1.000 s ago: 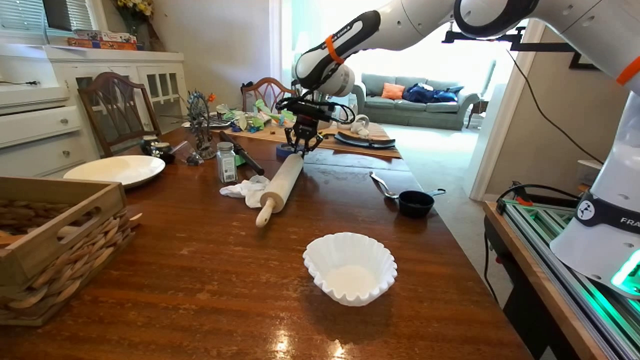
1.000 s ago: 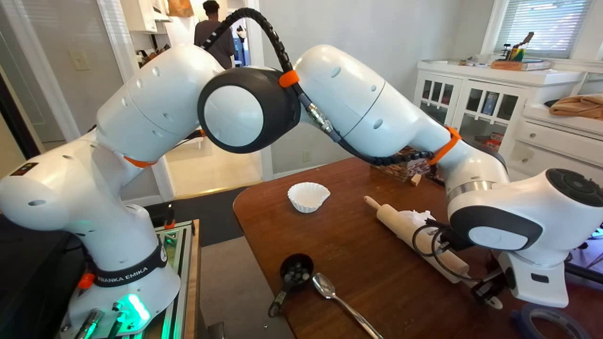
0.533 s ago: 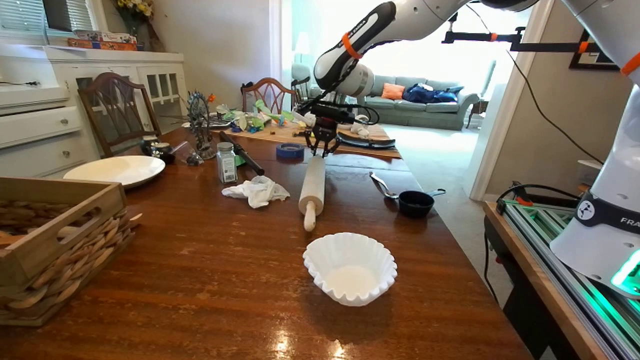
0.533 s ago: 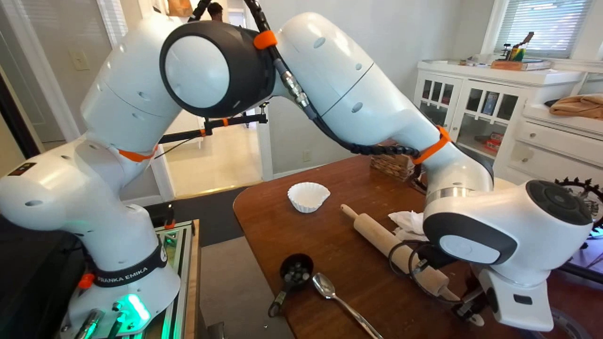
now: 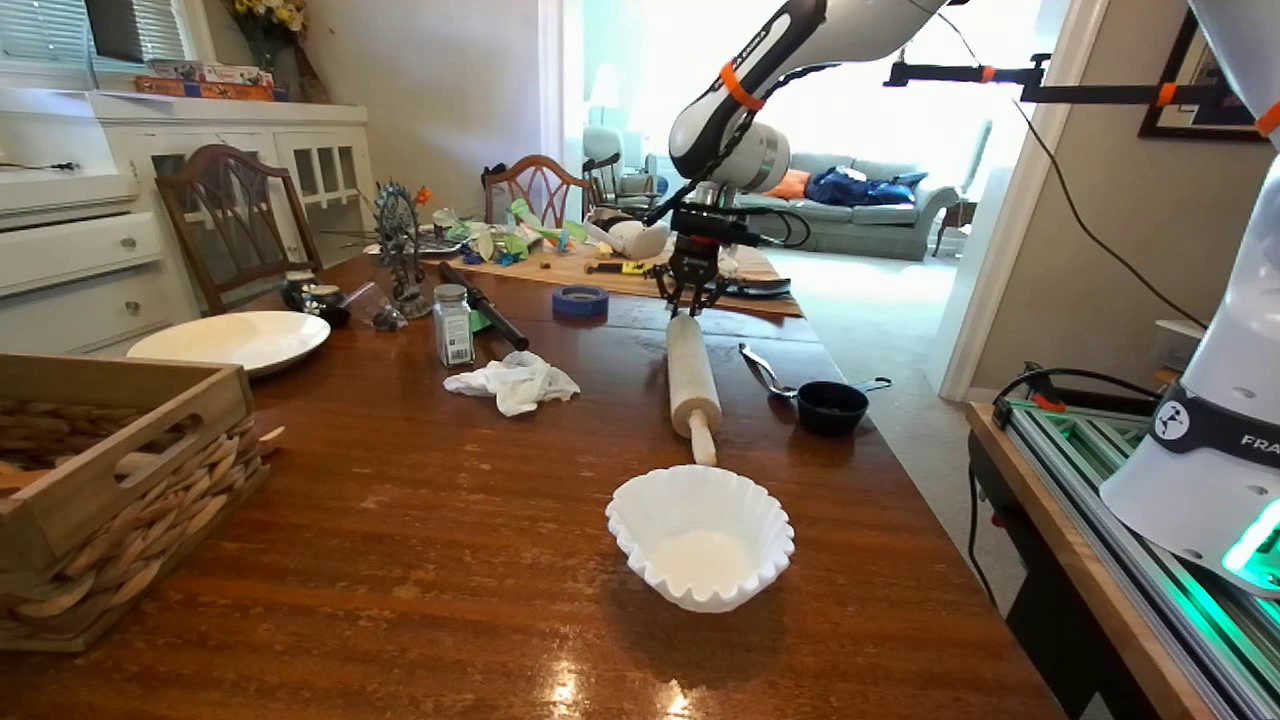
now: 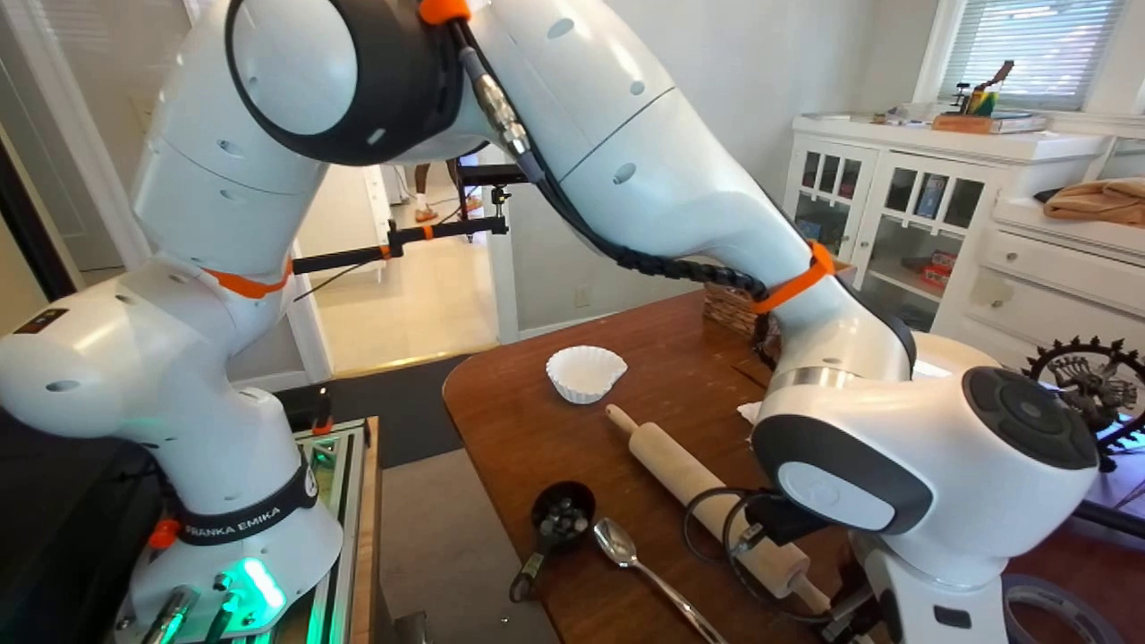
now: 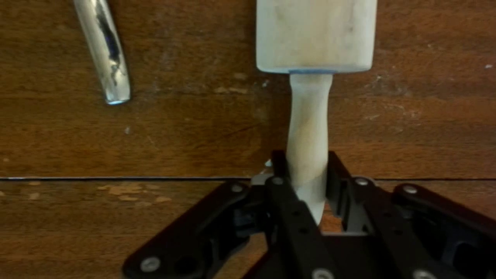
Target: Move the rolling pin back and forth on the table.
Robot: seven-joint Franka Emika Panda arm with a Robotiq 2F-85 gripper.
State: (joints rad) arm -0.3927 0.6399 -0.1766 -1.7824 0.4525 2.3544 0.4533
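Spoon (image 7: 104,50) alongside rolling pin (image 7: 316,37), bowl (image 6: 585,376) near its free end (image 6: 619,418), handle (image 7: 309,124) tight in gripper (image 7: 304,168).

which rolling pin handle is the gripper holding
The far handle, away from the white fluted bowl; the gripper clasps it, while the bowl-side handle is ungripped.

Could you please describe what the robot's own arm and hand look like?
The arm is glossy white with rounded segments, dark joint covers, orange bands and a black ribbed cable. A black band marked FRANKA EMIKA circles its base, where a green light glows. The hand is black, with jointed links and silvery screws.
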